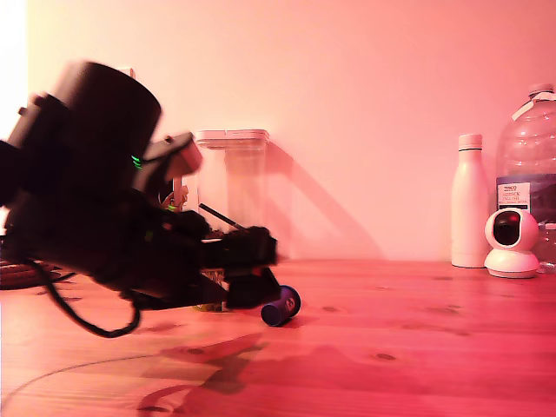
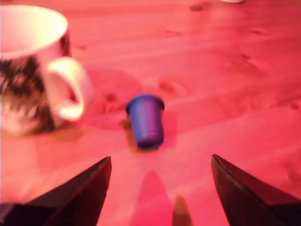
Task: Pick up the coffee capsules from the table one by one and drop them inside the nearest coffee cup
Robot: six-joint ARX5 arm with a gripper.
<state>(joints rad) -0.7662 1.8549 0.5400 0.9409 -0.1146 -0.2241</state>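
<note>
A wooden table (image 1: pixel 417 347) with dark knots, washed in reddish light, runs back to a plain wall. Low over it, the tool (image 2: pixel 160 162) has its two dark fingers (image 2: pixel 84 193) spread wide apart with nothing between them. Just ahead of the fingertips, a dark blue coffee capsule (image 2: pixel 146 120) lies tipped on its side on the wood. Close beside it stands the patterned coffee cup (image 2: pixel 33 70), its white handle turned toward the capsule, not touching it. In the exterior view a clear container (image 1: pixel 233 178) stands behind the arm, and a white bottle (image 1: pixel 470 201), a small white camera (image 1: pixel 511 243) and a large water bottle (image 1: pixel 530 165) sit far toward that view's right.
</note>
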